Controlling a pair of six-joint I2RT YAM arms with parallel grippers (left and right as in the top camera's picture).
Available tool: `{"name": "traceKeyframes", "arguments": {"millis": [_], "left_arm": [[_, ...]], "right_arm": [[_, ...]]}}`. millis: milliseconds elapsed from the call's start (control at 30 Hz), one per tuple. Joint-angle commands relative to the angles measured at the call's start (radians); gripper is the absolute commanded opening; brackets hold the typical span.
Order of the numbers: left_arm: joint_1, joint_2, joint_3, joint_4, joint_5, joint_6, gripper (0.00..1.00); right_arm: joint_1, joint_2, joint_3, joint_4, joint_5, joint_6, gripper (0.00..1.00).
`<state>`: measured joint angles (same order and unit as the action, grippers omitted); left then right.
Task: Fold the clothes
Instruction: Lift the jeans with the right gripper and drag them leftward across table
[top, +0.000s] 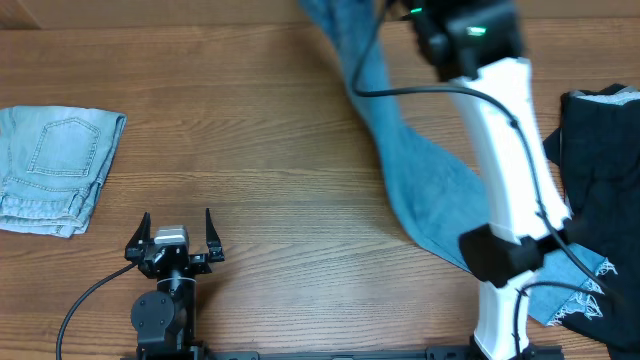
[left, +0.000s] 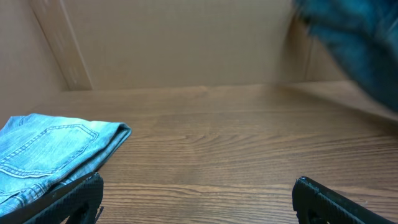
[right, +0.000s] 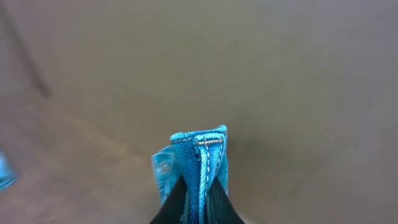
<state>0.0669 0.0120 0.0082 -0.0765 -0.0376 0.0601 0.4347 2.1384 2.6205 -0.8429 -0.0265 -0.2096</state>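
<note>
Two grippers: your right gripper (right: 198, 186), at one o'clock, clamps the jeans (top: 420, 190) aloft, likely to straighten them; left gripper (top: 178, 232), seven o'clock, stands spread apart.

left arm (top: 160, 312): is sitting folded low at 7 o'clock | left gripper (top: 178, 216): is standing wide open, fingers pointing to 12 | right arm (top: 510, 170): is reaching from 5 o'clock up to 1 o'clock | right gripper (right: 200, 190): is pinching the jeans (right: 200, 149), fingers closed
</note>
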Motion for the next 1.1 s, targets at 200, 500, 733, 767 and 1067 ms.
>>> {"name": "traceKeyframes", "arguments": {"millis": [200,500,733,767,1067], "left_arm": [[0.005,-0.008,-0.003,0.002,0.005,0.019,1.0],[0.005,-0.008,-0.003,0.002,0.005,0.019,1.0],[0.005,-0.008,-0.003,0.002,0.005,0.019,1.0],[0.005,-0.008,-0.003,0.002,0.005,0.019,1.0],[0.005,-0.008,-0.003,0.002,0.005,0.019,1.0]], "right_arm": [[0.164,0.104,0.015,-0.094,-0.086,0.136,0.04],[0.277,0.16,-0.005,-0.154,-0.135,0.136,0.04],[0.357,0.17,-0.044,-0.109,-0.137,0.136,0.04],[0.37,0.17,-0.054,-0.095,-0.136,0.136,0.04],[0.435,0.179,-0.147,0.024,-0.137,0.136,0.04]]}}
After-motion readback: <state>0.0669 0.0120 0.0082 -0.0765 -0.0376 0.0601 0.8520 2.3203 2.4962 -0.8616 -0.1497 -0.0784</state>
